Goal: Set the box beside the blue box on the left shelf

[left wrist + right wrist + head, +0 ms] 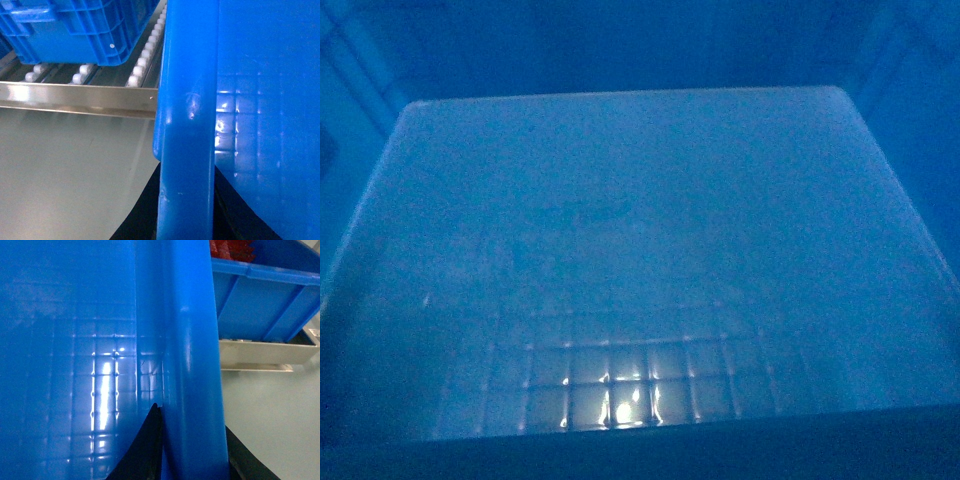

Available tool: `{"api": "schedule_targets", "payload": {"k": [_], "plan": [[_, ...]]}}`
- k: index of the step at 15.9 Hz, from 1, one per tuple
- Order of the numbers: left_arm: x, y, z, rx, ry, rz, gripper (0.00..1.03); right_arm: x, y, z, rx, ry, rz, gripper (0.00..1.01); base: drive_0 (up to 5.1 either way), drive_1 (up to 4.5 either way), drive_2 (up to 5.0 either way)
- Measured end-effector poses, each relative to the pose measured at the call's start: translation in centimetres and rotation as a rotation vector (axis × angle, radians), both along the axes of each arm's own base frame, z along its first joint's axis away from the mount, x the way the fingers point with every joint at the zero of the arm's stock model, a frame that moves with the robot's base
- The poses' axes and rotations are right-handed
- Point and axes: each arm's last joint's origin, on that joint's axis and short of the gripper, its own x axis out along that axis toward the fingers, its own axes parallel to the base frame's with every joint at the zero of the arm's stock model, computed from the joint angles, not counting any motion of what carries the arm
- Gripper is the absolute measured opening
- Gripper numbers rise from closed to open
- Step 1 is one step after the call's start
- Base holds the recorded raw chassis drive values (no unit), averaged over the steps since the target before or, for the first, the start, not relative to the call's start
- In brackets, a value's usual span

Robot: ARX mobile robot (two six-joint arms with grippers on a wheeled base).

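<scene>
Bright-blue box (640,250) filling the head view, grid floor glinting, left gripper (186,210) pinching its left rim, right gripper (192,450) pinching its right rim, box held off the floor before a roller shelf (75,97), ribbed blue crate (75,30) on the rollers, blue bin (265,295) at right.

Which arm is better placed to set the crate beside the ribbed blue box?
Left. Its gripper straddles the crate rim nearest the ribbed blue box on the roller shelf; the right gripper faces another bin.
</scene>
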Motion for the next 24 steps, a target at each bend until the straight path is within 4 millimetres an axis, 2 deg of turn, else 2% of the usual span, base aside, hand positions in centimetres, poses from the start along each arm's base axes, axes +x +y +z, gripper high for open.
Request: {"api": "schedule_targets", "payload": {"k": [21,24], "plan": [[0.08,-0.05,-0.07,0.000,0.003,-0.002,0.14,0.02,0.01,-0.03,-0.005,0.002,0.000,0.17,0.0,4.08,-4.1],[0.07,-0.05,-0.08,0.002,0.004,-0.002,0.14,0.04,0.02,-0.07,-0.004,0.004,-0.001,0.17,0.0,0.00,0.0]]}}
